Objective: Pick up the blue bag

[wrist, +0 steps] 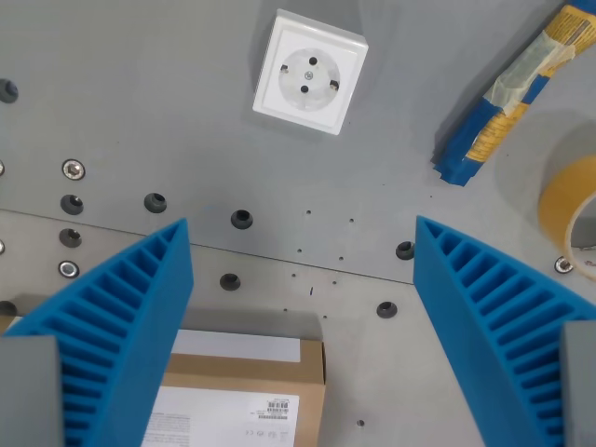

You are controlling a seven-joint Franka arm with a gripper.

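The blue bag (507,102) lies at the wrist view's upper right, a long blue pack with yellow print and pale tape, running off the top edge. My gripper (303,244) hangs above the grey table, well to the left of and below the bag. Its two ribbed blue fingers (121,317) stand wide apart with only the table and a cardboard box on it showing between them, so it is open and holds nothing.
A white wall socket (310,72) lies at top centre. A roll of yellow tape (573,214) sits at the right edge, just below the bag. A brown cardboard box (251,396) with white labels lies at the bottom, between the fingers. Bolt holes dot the grey table (168,112).
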